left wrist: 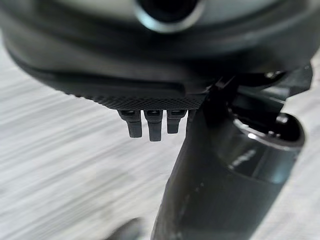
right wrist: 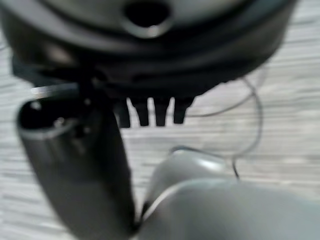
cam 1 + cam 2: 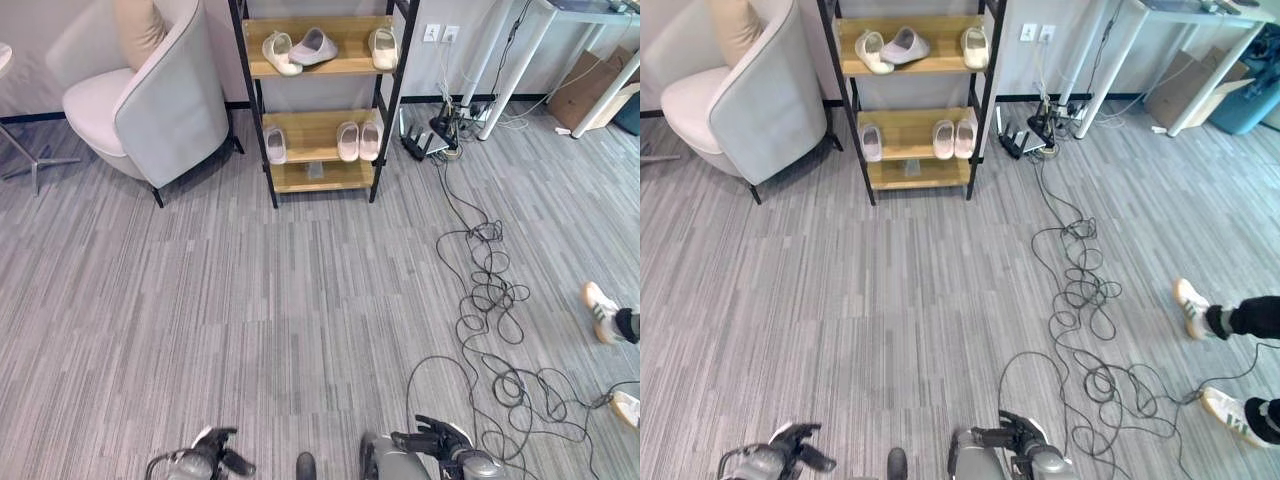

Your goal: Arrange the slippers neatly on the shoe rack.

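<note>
Hanging low over the grey floor (image 3: 250, 300), the left hand (image 3: 215, 450) held nothing, and its fingers (image 1: 150, 127) pointed out straight and loose. The right hand (image 3: 435, 440) hung low too, with its fingers (image 2: 150, 112) straight and nothing in them. Both hands were well apart from the shoe rack (image 3: 320, 100), which stood at the far side of the floor by the wall.

The slippers were all on the rack. On the top shelf, a white slipper (image 3: 279, 52) lay near the left edge, with a grey slipper (image 3: 315, 45) leaning on it, and one more white slipper (image 3: 383, 47) sat near the right edge. On the lower shelf, a single slipper (image 3: 276, 145) lay near the left edge, and a pair of slippers (image 3: 358, 141) sat side by side, touching, near the right edge.

A grey armchair (image 3: 150, 90) stood just left of the rack. A person's shoes (image 3: 1195, 305) showed at the right side of the floor.
</note>
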Available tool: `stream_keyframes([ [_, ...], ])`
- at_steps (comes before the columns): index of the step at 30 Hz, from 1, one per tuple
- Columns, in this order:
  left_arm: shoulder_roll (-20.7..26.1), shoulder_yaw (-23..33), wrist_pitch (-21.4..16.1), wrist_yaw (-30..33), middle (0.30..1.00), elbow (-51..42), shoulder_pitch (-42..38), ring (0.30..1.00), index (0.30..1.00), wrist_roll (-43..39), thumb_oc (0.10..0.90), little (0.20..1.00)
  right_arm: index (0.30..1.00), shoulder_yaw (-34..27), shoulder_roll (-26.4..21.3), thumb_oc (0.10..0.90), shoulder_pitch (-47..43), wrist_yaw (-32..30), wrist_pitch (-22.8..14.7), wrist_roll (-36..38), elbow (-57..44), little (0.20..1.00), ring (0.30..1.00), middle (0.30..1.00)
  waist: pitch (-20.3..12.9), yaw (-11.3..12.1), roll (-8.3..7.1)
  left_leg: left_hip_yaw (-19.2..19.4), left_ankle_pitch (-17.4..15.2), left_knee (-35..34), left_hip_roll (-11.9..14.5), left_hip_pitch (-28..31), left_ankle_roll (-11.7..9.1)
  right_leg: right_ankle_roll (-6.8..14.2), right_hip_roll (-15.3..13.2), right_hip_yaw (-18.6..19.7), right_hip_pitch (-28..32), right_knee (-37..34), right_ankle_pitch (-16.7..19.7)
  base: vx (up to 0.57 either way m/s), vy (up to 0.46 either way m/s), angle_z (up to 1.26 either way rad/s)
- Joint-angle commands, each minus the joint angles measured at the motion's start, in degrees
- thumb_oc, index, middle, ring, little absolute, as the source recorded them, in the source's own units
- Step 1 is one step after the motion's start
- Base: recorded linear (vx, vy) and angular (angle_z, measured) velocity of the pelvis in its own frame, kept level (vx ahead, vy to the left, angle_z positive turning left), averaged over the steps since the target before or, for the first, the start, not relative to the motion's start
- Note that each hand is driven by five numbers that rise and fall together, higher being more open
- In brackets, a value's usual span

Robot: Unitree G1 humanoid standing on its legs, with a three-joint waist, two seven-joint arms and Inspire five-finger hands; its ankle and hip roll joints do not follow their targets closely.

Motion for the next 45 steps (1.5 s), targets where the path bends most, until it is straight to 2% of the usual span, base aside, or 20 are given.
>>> stream_keyframes([
  [1, -2.5, -0.7, -2.9, -0.5, 0.9, -0.8, 1.5, 0.9, 0.9, 1.4, 0.8, 0.9, 0.9, 0.5, -1.6, 0.8, 3.1, -1.1, 1.8, -2.1, 5.1, 0.9, 0.9, 0.9, -0.7, -2.2, 0.0, -0.8, -6.5, 0.7, 1.6, 11.2, -4.7, 4.6, -0.4, -1.3, 1.1, -13.3, 12.4, 0.59, -0.188, 1.01],
  [5, -4.0, -0.7, -2.3, -1.9, 0.9, 2.3, 5.7, 0.9, 0.9, 4.0, 0.8, 0.9, 0.9, -0.2, -1.8, 0.8, 4.8, -0.7, 2.3, -1.9, 7.2, 0.9, 0.9, 0.9, -3.5, -2.7, -0.13, -3.3, -4.0, 7.0, 3.5, 13.7, -7.6, 2.4, 0.0, 1.2, 5.0, -11.7, 15.5, 0.53, -0.288, 0.85],
  [6, -4.2, 0.1, -1.9, -1.8, 0.9, 3.5, 7.6, 0.9, 0.9, 4.8, 0.8, 0.9, 0.9, -0.7, -2.3, 0.8, 4.7, -0.4, 2.3, -1.5, 7.5, 0.9, 0.9, 0.9, -4.0, -2.3, 0.45, -2.8, 1.7, 12.7, 4.7, 12.1, -9.7, 1.4, 1.2, 1.5, 7.2, -11.0, 15.5, 0.44, -0.353, 0.48],
  [7, -3.8, 0.4, -1.5, -2.0, 0.9, 3.9, 8.4, 0.9, 0.9, 5.2, 0.8, 0.9, 0.9, -0.9, -2.9, 0.8, 4.5, -0.5, 2.4, -1.0, 7.5, 0.9, 0.9, 0.9, -3.3, -1.2, -0.39, -1.4, 7.6, 24.7, 5.0, 5.4, -11.4, 0.2, 0.9, 2.3, 9.8, -10.3, 14.6, 0.4, -0.379, 0.37],
  [9, -3.5, 1.1, -1.0, -2.1, 0.9, 4.2, 9.7, 0.9, 0.9, 5.4, 0.8, 0.9, 0.9, -0.9, -4.0, 0.8, 3.6, -0.5, 2.0, 0.5, 6.8, 0.9, 0.9, 0.9, -2.0, 0.4, -2.19, -0.2, 13.1, 42.7, 4.6, -2.3, -11.3, -2.6, 0.8, 2.9, 14.1, -10.5, 12.5, 0.34, -0.382, 0.36],
  [10, -3.2, 1.4, -0.7, -1.9, 0.9, 3.9, 10.0, 0.9, 0.9, 5.5, 0.8, 0.9, 0.9, -0.8, -4.8, 0.8, 2.9, -0.9, 1.9, 0.6, 6.3, 0.9, 0.9, 0.9, -1.3, 1.4, -3.03, 1.4, 12.7, 48.8, 5.1, -5.5, -10.6, -3.7, 0.9, 3.6, 16.5, -11.2, 11.2, 0.21, -0.257, 0.07],
  [11, -3.1, 1.4, -0.7, -1.9, 0.9, 3.9, 10.0, 0.9, 0.9, 5.5, 0.8, 0.9, 0.9, -0.8, -4.8, 0.8, 2.9, -0.9, 1.9, 0.6, 6.3, 0.9, 0.9, 0.9, -1.4, 1.3, -3.27, 1.3, 12.9, 48.7, 4.8, -5.7, -10.6, -3.6, 0.6, 3.5, 16.3, -11.2, 11.3, 0.32, -0.289, -0.1],
  [12, -3.0, 1.4, -0.9, -1.4, 0.9, 2.7, 9.8, 0.9, 0.9, 4.6, 0.8, 0.9, 0.9, -0.5, -6.1, 0.8, 1.5, -2.0, 1.4, 0.5, 5.3, 0.9, 0.9, 0.9, -0.7, 3.0, -3.66, 4.7, 10.2, 51.9, 6.1, -11.1, -9.1, -4.6, 1.2, 4.5, 19.8, -11.1, 8.8, 0.52, -0.206, -0.22],
  [13, -3.1, 1.6, -1.3, -1.0, 0.9, 1.9, 10.5, 0.9, 0.9, 3.7, 0.8, 0.9, 0.9, -0.7, -7.0, 0.8, 1.1, -2.6, 0.6, 0.9, 4.4, 0.9, 0.9, 0.9, -0.9, 4.5, -3.28, 6.6, 7.4, 44.8, 5.5, -14.3, -7.9, -4.6, 1.6, 4.6, 23.3, -11.4, 6.8, 0.52, -0.206, -0.07],
  [14, -3.0, 1.6, -1.3, -1.0, 0.9, 1.9, 10.5, 0.9, 0.9, 3.7, 0.8, 0.9, 0.9, -0.7, -6.9, 0.8, 1.1, -2.6, 0.6, 0.9, 4.4, 0.9, 0.9, 0.9, -1.0, 4.5, -3.51, 6.6, 7.7, 44.5, 5.2, -14.3, -7.9, -4.6, 1.4, 4.6, 23.2, -11.4, 6.8, 0.44, -0.036, -0.26],
  [17, -1.3, 2.4, -2.3, -1.1, 0.9, 1.5, 11.1, 0.9, 0.9, 2.8, 0.8, 0.9, 0.9, -1.6, -11.4, 0.8, 0.9, 0.0, -0.4, 1.9, 0.9, 0.9, 0.9, 0.9, -1.1, 6.5, -3.5, 7.3, 6.2, 24.0, 3.4, -15.3, -6.8, -3.3, 2.1, 4.9, 27.6, -11.7, 4.1, 0.39, 0.025, -0.25],
  [19, -1.4, 3.7, -2.6, -0.9, 0.9, 0.4, 10.5, 0.9, 0.9, 1.7, 0.8, 0.9, 0.9, -2.6, -10.4, 0.8, 6.2, -1.6, -2.4, 0.0, 0.1, 0.9, 0.9, 0.9, -0.7, 6.5, -2.87, 7.6, 9.3, 12.7, 3.6, -16.9, -7.2, -2.9, 3.2, 5.3, 29.3, -11.8, 2.8, 0.36, 0.047, -0.28],
  [22, -2.2, 3.8, -2.5, -0.3, 0.9, 1.2, 11.3, 0.9, 0.9, 2.5, 0.8, 0.9, 0.9, -2.7, -7.1, 0.8, 7.2, -2.9, -2.4, -0.5, -0.2, 0.9, 0.9, 0.9, -1.7, 7.0, -2.53, 10.6, 12.4, 6.0, 4.3, -15.8, -7.6, -2.5, 4.0, 6.5, 32.8, -12.2, 0.8, 0.39, 0.099, -0.38],
  [25, -2.6, 4.1, -2.3, -0.3, 0.9, 2.0, 11.7, 0.9, 0.9, 2.7, 0.8, 0.9, 0.9, -2.8, -6.2, 0.8, 7.4, -3.1, -2.1, -1.0, 0.0, 0.9, 0.9, 0.9, -2.4, 7.1, -2.79, 10.1, 12.1, 5.2, 3.7, -14.6, -7.1, -2.2, 3.4, 6.9, 33.4, -12.1, 0.6, 0.28, 0.109, -0.28],
  [28, -2.8, 4.3, -1.8, -0.2, 0.9, 3.0, 12.3, 0.9, 0.9, 3.6, 0.8, 0.9, 0.9, -3.1, -3.5, 0.8, 8.6, -3.4, -1.8, -1.9, 0.6, 0.9, 0.9, 0.9, -4.4, 6.5, -3.4, 10.9, 9.4, 4.2, 2.2, -10.8, -5.0, 0.2, 1.6, 7.1, 32.3, -5.4, 0.3, 0.31, 0.165, -0.29],
  [31, -1.9, 4.3, -1.9, 0.4, 0.9, 1.7, 11.3, 0.9, 0.9, 2.9, 0.8, 0.9, 0.9, -3.0, -2.7, 0.8, 8.0, -3.5, -1.8, -1.9, -0.8, 0.9, 0.9, 0.9, -3.3, 5.4, -2.57, 11.0, 6.9, 4.2, 2.1, -7.5, -3.6, 4.0, -0.4, 5.5, 24.2, 6.9, 5.8, 0.2, 0.086, -0.1],
  [34, -2.0, 3.8, -2.1, 0.6, 0.9, 1.6, 10.6, 0.9, 0.9, 3.0, 0.8, 0.9, 0.9, -2.9, -2.6, 0.8, 7.8, -4.1, -1.9, -2.0, -0.7, 0.9, 0.9, 0.9, -2.8, 4.2, -1.95, 9.6, 5.2, 3.8, 1.7, -5.0, -3.5, 2.6, -0.5, 3.9, 21.2, 4.1, 4.4, 0.21, 0.013, -0.07],
  [36, -1.9, 3.0, -2.3, 0.5, 0.9, 1.5, 10.4, 0.9, 0.9, 3.5, 0.8, 0.9, 0.9, -2.8, -2.4, 0.8, 7.9, -4.0, -1.9, -1.1, -0.6, 0.9, 0.9, 0.9, -2.5, 2.5, -1.97, 7.9, 3.6, 3.8, 0.8, -2.6, -3.5, 1.6, 1.2, 5.5, 19.0, -0.9, 4.6, 0.34, -0.056, 0.43],
  [41, -1.8, 2.5, -3.0, 0.5, 0.9, 2.1, 9.6, 0.9, 0.9, 4.7, 0.8, 0.9, 0.9, -2.2, -3.1, 0.8, 7.1, -3.5, -1.6, -0.9, -1.0, 0.9, 0.9, 0.9, -1.9, -0.1, -1.92, 4.8, 0.3, 3.2, 0.2, 2.4, -4.1, 2.9, 1.2, 7.8, 13.0, -10.1, 9.1, 0.28, -0.107, 0.57],
  [45, -1.0, 3.7, -3.1, 0.0, 0.9, 2.4, 10.5, 0.9, 0.9, 4.8, 0.8, 0.9, 0.9, -2.5, -4.3, 0.8, 10.6, -2.7, -2.1, -1.1, -4.9, 0.9, 0.9, 0.9, -2.9, -1.0, -2.54, 3.1, -1.4, 5.2, 0.6, 4.5, -5.3, 1.5, 1.5, 9.7, 15.6, -9.6, 9.8, 0.25, -0.196, 0.66],
])
